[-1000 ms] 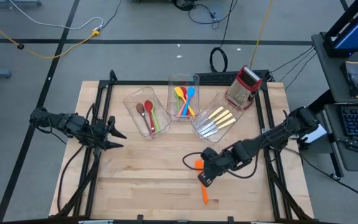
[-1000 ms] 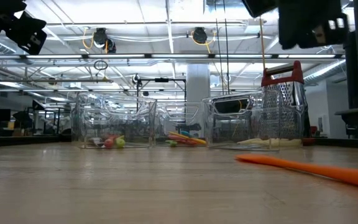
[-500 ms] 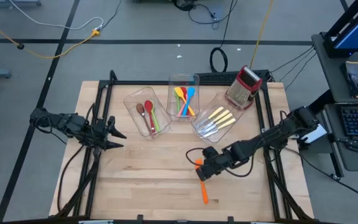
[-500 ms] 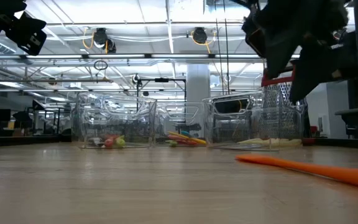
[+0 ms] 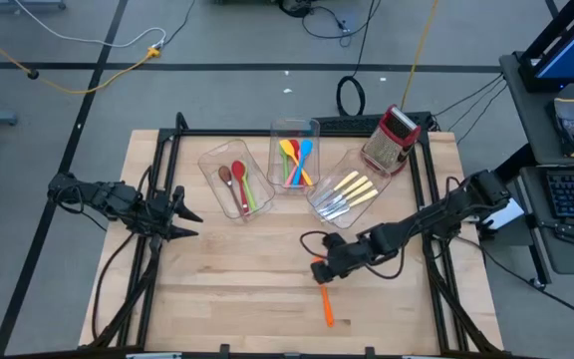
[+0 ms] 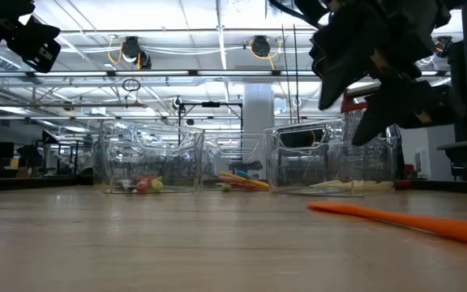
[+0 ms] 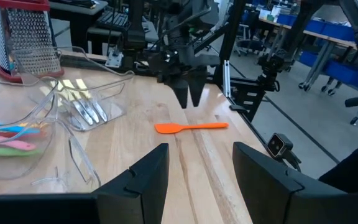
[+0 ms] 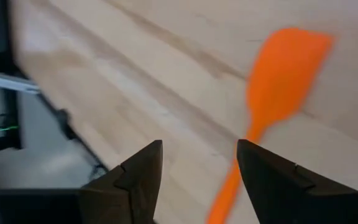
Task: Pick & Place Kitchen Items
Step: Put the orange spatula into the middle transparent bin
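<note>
An orange spatula point(image 5: 326, 304) lies flat on the wooden table toward the near right, also seen in the low view point(image 6: 404, 219) and the left wrist view point(image 7: 191, 127). My right gripper point(image 5: 323, 271) hangs above its blade end, slanting down, fingers open point(image 8: 199, 146) and clear of the spatula point(image 8: 278, 81). In the low view this gripper point(image 6: 349, 118) is well above the tabletop. My left gripper point(image 5: 189, 214) waits open at the left side point(image 7: 194, 168), empty. Spoons, spatulas and cutlery lie in three clear bins at the back.
The clear bin with spoons point(image 5: 235, 181), the bin with spatulas point(image 5: 294, 155) and the bin with cream-handled cutlery point(image 5: 345, 189) stand in a row at the far side. A red-and-silver grater point(image 5: 392, 140) stands at the far right. Black frame rails point(image 5: 427, 199) run along both sides.
My right gripper has come down toward the orange spatula's blade end, shifting a little toward the far edge and rolling about its own axis. The spatula has stayed where it lay.
</note>
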Tool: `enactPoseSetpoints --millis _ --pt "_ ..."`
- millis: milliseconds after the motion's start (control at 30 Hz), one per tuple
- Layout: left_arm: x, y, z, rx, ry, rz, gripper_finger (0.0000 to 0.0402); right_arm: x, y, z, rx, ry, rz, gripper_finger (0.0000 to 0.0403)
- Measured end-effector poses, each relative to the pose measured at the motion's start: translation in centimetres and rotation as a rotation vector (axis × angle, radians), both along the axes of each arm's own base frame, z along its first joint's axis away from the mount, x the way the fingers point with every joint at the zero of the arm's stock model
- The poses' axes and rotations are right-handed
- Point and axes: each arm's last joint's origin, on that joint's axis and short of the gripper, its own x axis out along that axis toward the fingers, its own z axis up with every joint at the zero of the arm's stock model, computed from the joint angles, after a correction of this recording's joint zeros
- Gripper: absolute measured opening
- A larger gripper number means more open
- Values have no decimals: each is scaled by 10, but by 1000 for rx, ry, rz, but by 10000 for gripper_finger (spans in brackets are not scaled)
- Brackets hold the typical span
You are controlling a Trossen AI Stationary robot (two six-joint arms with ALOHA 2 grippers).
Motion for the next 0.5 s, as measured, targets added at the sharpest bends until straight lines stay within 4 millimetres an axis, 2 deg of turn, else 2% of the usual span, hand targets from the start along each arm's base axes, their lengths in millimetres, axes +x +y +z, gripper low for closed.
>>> enactPoseSetpoints --millis 300,500 --pt "0 0 0 -29 7 4 180 -3 1 -16 87 -253 23 202" --pt "0 0 0 -50 13 8 179 -10 1 -18 175 -481 16 200"
